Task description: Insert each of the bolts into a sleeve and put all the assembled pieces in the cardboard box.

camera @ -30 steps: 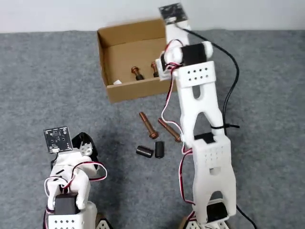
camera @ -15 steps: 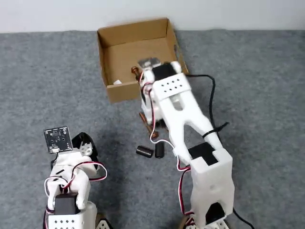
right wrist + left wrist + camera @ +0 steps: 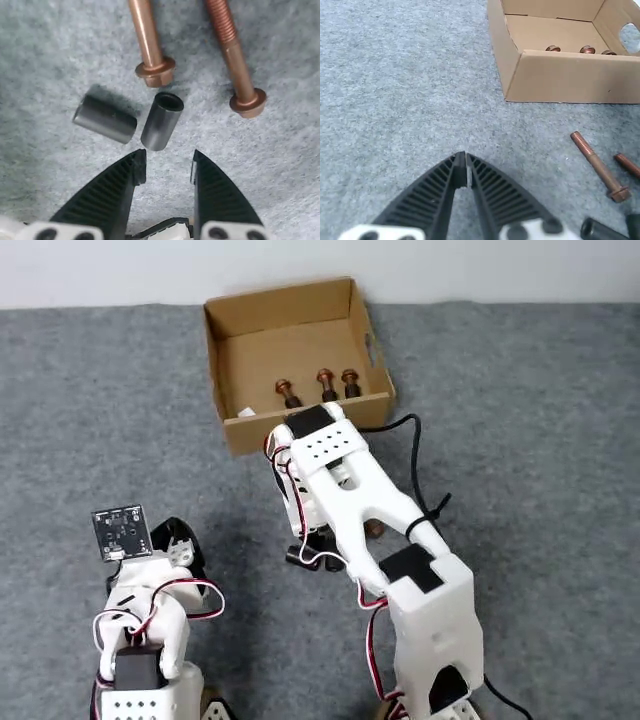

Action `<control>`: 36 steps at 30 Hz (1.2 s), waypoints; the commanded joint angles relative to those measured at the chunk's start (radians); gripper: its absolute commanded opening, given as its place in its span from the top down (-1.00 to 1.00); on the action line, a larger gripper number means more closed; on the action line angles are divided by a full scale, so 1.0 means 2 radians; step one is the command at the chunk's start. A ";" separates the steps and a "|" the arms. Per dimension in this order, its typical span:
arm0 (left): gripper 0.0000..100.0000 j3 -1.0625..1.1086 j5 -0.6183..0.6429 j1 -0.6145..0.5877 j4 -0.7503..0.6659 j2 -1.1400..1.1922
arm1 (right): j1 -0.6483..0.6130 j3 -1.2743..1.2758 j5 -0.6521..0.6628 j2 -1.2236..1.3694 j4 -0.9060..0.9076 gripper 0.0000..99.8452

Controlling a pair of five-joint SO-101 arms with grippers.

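- Right gripper [image 3: 168,159], jaws spread, hovers just short of the nearer sleeve [image 3: 161,121], whose long axis appears to point away from it.
- Left gripper [image 3: 464,165], fingers pressed together, sits well apart.

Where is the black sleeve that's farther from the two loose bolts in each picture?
High view: sleeve peeks out beside the right arm.
Left wrist view: sleeve lies past the shut left gripper.
Right wrist view: sleeve lies ahead of the open right gripper.
Landmark: the bolt farther from it.
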 commanded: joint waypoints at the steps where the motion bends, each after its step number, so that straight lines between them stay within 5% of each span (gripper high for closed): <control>1: 0.99 -0.004 0.004 -0.002 -0.015 -0.002 | -0.003 -0.002 -0.021 0.011 -0.005 0.73; 10: 0.99 -0.004 0.004 -0.002 -0.014 -0.002 | -0.001 -0.002 -0.023 0.072 -0.065 0.73; 14: 0.99 -0.004 0.004 -0.002 -0.014 -0.002 | -0.001 -0.002 -0.023 0.092 -0.072 0.97; 19: 0.99 -0.004 0.004 -0.002 -0.013 -0.001 | 0.000 -0.015 -0.023 0.072 -0.042 0.98; 36: 0.99 -0.004 0.005 0.034 0.002 0.000 | 0.069 0.067 -0.023 -0.328 0.019 0.98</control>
